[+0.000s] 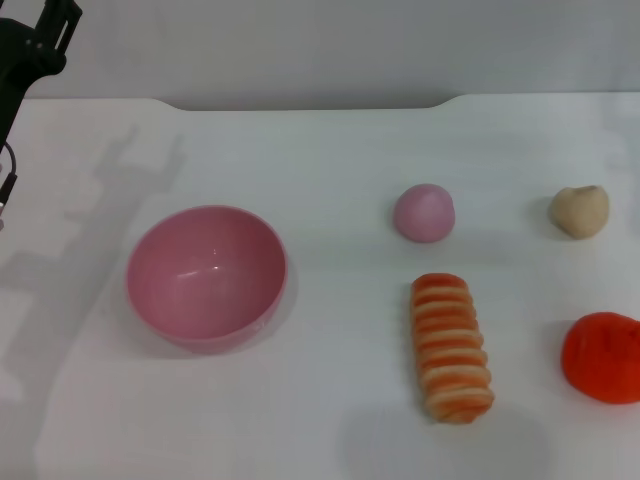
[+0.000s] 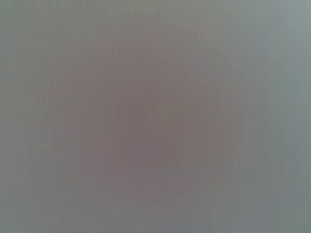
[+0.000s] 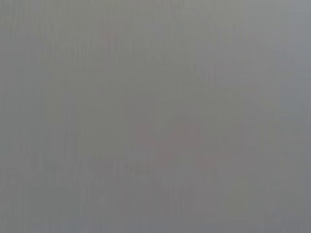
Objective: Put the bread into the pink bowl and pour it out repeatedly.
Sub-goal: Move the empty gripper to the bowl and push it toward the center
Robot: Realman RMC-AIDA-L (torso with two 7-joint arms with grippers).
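The pink bowl (image 1: 207, 276) stands upright on the white table, left of centre in the head view, with nothing inside it. The bread (image 1: 451, 346) lies to its right, striped side up, with its length running from near to far. My left gripper (image 1: 42, 42) shows only as a black part at the far left corner, high above the table and well away from the bowl. My right arm is out of view. Both wrist views are plain grey and show none of these things.
A small pink ball (image 1: 424, 212) lies behind the bread. A tan lump (image 1: 579, 211) is at the far right, and a red-orange lump (image 1: 603, 357) sits right of the bread. The table's back edge (image 1: 300, 104) runs along the top.
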